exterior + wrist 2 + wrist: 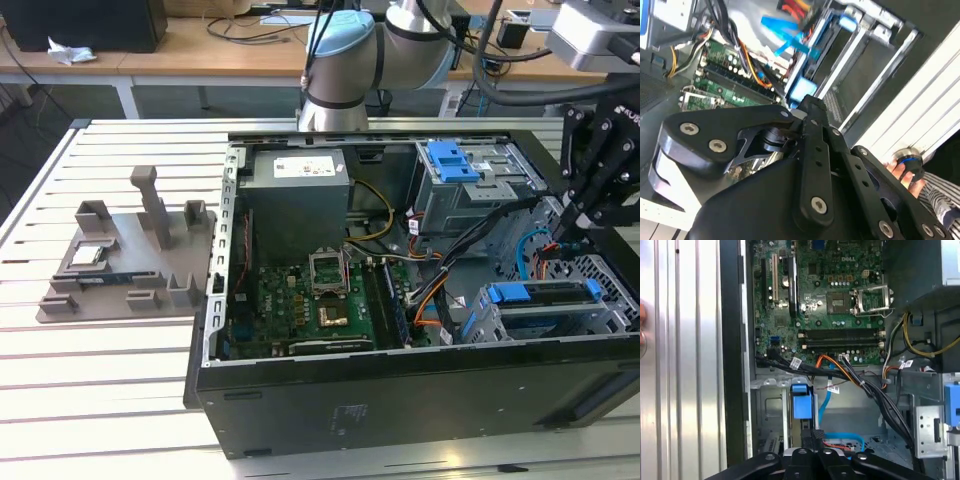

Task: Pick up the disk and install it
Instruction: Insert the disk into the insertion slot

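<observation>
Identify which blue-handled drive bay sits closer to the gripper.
The lower drive bay, at the case's front corner, directly below the gripper; the upper bay sits further back.

Green motherboard (830, 300) above blue drive frame (801, 402).

the disk (545, 298) is a long, flat grey slab clipped in a blue plastic frame. it sits inside the open computer case, in the metal drive cage at the exterior view's right. it is seated level in its slot. blue shows along its upper edge and at both ends, and its broad face is too hidden to read. it lies below the closed fingers (812, 130) and just past their tips, apart from them. in the first wrist view its blue end (801, 402) stands directly ahead of the fingertips, in line with them. the second wrist view shows that blue end (801, 90) just beyond them too.
</observation>
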Controlling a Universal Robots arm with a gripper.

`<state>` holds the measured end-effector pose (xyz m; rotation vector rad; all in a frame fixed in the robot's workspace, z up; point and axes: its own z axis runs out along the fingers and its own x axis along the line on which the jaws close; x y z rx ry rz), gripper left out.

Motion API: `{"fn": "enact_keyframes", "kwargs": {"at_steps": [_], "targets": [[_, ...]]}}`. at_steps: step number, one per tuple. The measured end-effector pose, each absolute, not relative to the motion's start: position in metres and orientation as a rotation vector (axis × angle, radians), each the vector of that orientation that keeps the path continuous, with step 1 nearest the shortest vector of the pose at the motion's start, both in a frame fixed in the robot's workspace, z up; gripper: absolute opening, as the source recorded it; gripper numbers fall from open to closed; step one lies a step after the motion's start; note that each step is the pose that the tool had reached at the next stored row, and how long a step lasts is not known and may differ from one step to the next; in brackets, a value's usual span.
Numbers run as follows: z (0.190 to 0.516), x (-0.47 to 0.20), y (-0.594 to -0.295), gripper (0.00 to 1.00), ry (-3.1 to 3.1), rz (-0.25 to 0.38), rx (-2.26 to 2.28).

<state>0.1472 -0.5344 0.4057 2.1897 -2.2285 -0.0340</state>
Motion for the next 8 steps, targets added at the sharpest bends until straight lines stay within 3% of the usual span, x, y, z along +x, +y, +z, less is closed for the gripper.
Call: {"fn": "enact_keyframes", "kwargs": {"at_steps": [8], "targets": [[0.398,0.175,-0.529,0.11,-2.225,-0.041,2.187]]}}
